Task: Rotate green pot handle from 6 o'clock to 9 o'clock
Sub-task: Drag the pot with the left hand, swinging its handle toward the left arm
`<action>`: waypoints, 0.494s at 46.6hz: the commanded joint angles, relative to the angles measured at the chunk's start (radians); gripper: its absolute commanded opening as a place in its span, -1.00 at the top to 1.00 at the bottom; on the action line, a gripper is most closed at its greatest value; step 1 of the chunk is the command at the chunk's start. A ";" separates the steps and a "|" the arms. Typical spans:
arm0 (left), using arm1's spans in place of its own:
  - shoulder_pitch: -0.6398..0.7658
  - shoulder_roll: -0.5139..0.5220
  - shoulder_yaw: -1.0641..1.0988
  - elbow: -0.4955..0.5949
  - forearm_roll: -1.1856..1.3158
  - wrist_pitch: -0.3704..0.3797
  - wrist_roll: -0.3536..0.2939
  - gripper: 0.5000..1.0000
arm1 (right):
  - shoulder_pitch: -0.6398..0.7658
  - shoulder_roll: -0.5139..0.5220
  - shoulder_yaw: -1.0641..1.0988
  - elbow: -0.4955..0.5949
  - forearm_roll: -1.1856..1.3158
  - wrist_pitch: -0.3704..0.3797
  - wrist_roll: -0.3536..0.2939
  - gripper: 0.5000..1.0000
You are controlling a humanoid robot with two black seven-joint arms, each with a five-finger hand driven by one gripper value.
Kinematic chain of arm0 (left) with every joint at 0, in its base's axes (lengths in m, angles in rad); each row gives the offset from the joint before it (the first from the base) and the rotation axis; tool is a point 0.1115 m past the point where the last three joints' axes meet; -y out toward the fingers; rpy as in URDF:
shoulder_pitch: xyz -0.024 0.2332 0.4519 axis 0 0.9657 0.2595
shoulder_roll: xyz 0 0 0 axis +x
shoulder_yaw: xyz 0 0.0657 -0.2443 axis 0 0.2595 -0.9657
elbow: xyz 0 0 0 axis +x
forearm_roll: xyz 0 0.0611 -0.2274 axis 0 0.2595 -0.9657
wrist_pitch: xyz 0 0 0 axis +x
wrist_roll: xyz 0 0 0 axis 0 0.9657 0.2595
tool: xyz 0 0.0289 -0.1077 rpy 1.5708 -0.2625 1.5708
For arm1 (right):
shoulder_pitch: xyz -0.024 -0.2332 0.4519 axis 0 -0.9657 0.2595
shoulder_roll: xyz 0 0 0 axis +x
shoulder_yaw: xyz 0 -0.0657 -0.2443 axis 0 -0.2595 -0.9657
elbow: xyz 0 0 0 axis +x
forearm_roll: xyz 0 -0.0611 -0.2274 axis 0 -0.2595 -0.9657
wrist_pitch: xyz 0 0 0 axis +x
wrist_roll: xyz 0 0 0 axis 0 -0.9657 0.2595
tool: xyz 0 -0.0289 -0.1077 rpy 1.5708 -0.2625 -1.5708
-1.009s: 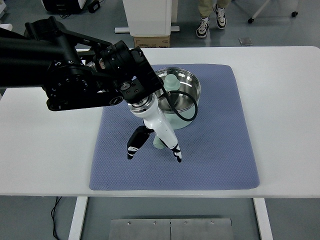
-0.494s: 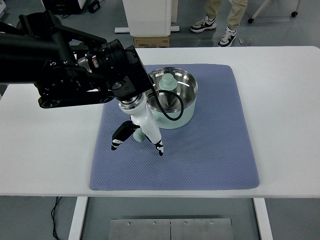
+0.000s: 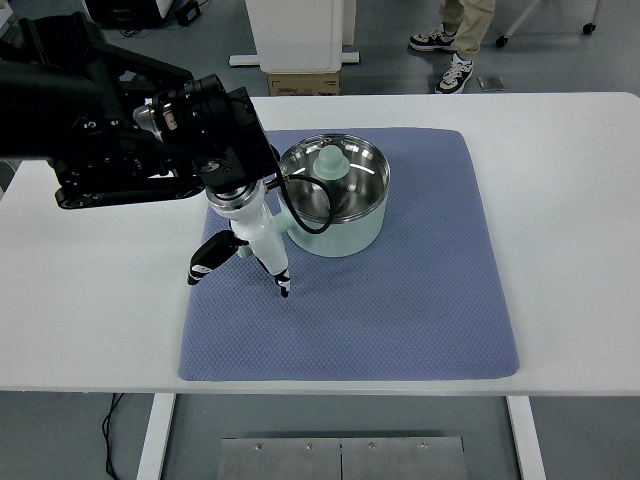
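The green pot (image 3: 335, 200) sits on the upper middle part of a blue-grey mat (image 3: 400, 300) that covers the middle of a white table (image 3: 570, 200). The pot is pale green outside and shiny metal inside, and a pale green knob sits on top of its clear lid. Its handle (image 3: 279, 214) shows only as a short pale stub at the pot's left side, mostly hidden behind the robot's wrist, so its exact direction is hard to read; it seems to point toward the left and slightly toward the robot.

The left hand (image 3: 245, 255) comes in on a bulky black arm from the picture's left edge and hangs just beside the pot's left wall. Its white palm is near the handle stub, and its black-tipped fingers (image 3: 205, 264) point down and outward over the mat, spread apart. Whether any part of the hand presses on the handle cannot be told. A black cable loops from the wrist across the pot's rim.

Beyond the table's far edge stand a white cabinet, a cardboard box (image 3: 303, 84) and a person's shoes (image 3: 445, 55).
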 commanded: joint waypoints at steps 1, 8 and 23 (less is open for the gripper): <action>-0.001 0.000 0.013 0.005 0.001 0.000 0.004 -1.00 | 0.000 0.000 0.000 0.000 0.000 0.000 0.000 -1.00; -0.001 0.000 0.022 0.022 0.008 0.000 0.011 -1.00 | 0.000 0.000 0.000 0.000 0.000 0.000 0.000 -1.00; -0.001 0.000 0.052 0.070 0.030 0.002 0.012 -1.00 | 0.000 0.000 0.000 0.000 0.000 0.000 0.000 -1.00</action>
